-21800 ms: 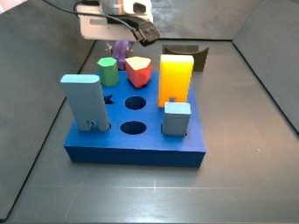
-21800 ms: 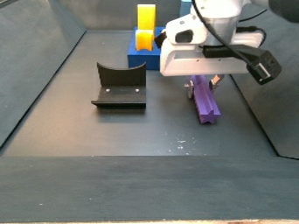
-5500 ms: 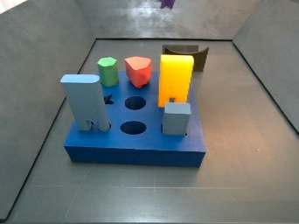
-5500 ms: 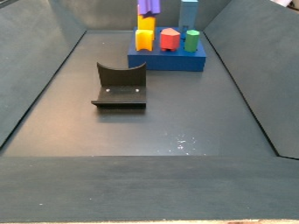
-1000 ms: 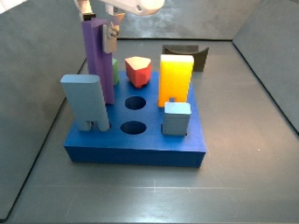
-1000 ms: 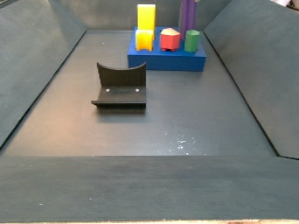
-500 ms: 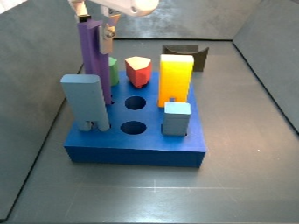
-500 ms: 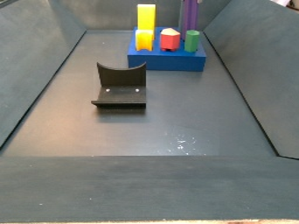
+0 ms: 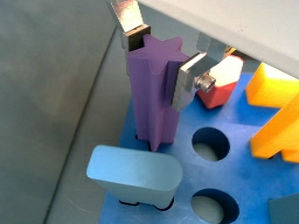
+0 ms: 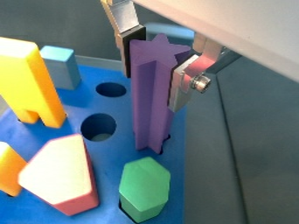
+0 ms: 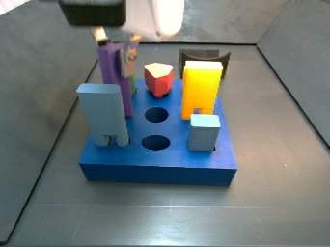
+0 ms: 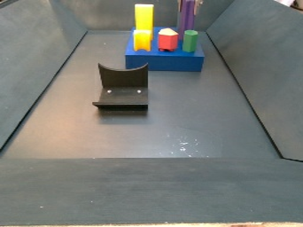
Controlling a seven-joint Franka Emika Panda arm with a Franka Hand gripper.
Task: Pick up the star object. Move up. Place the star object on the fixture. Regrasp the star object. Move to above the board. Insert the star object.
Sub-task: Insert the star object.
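The tall purple star-section plastic prism (image 9: 155, 92) — judged rigid, light and smooth-sided, best held near its top — stands upright with its foot at the blue socket board (image 9: 239, 179), pinched between the flat silver fingers (image 9: 191, 80) of the gripper (image 9: 158, 54) above the board's corner.

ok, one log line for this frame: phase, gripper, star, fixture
phase: insert | gripper: above blue board, shut on purple star object | star: upright, lower end at board | fixture: holds nothing
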